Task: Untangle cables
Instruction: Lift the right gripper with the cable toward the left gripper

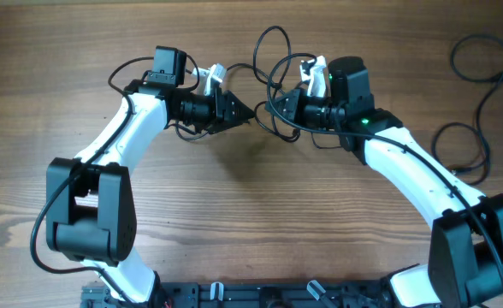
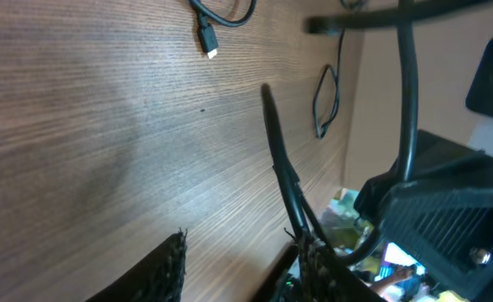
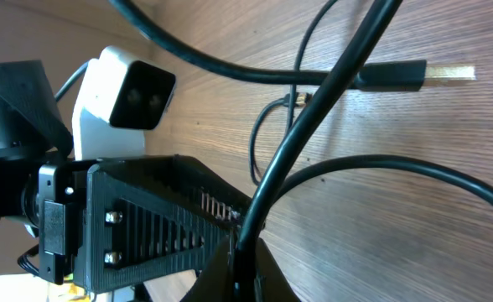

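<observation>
The cables [image 1: 258, 53] form loose black loops hanging between my two grippers at the back middle of the table. My right gripper [image 3: 248, 260] is shut on one cable [image 3: 313, 109], which rises from its fingers toward the upper right. A plug [image 3: 402, 77] with a gold tip hangs just beyond. My left gripper [image 2: 238, 268] stands open over bare wood. A cable [image 2: 278, 159] lies along its right finger [image 2: 318, 268]. In the overhead view the left gripper [image 1: 248, 113] and the right gripper [image 1: 274, 106] nearly meet tip to tip.
Another black cable [image 1: 479, 104] lies in loops at the table's far right. A plug end [image 2: 207, 42] and a small cable loop [image 2: 322, 105] rest on the wood ahead of the left gripper. The right arm's body [image 2: 448, 218] is close beside the left fingers.
</observation>
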You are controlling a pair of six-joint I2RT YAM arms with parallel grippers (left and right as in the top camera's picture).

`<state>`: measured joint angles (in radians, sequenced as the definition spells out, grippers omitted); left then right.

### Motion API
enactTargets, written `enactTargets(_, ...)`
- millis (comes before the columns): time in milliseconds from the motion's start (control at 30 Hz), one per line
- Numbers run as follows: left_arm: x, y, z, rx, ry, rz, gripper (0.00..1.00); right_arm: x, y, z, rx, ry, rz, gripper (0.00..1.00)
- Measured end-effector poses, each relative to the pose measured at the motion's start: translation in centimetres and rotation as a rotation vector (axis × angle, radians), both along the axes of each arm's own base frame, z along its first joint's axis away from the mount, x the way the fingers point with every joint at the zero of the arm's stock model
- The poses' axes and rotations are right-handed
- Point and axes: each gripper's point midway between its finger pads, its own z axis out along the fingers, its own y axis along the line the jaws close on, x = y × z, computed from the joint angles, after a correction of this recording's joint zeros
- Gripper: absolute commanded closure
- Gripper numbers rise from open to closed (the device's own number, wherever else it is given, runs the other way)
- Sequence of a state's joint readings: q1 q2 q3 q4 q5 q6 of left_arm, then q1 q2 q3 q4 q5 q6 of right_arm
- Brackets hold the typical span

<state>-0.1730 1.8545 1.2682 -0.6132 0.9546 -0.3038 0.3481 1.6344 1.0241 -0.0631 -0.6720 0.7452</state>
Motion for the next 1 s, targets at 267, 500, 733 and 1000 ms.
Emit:
enactTargets(267,-0.1,-0.1,0.2,-0.023,0.153,0.091,0.35,0.9,0.7,1.3,0.047,-0.045,-0.016,0.96)
enactTargets(500,0.0,-0.1,0.2,-0.037,0.301,0.189,0.35,0.9,0.7,1.3,0.051,-0.037,-0.022,0.96)
enactTargets(733,0.4,-0.2,0.4,-0.05,0.37,0.244,0.36,1.1,0.5,1.3,0.044,-0.038,-0.035,0.96)
enactTargets(1000,0.3,-0.5,0.9,-0.088,0.463,0.282,0.33,1.2,0.5,1.2,0.042,-0.038,-0.038,0.96)
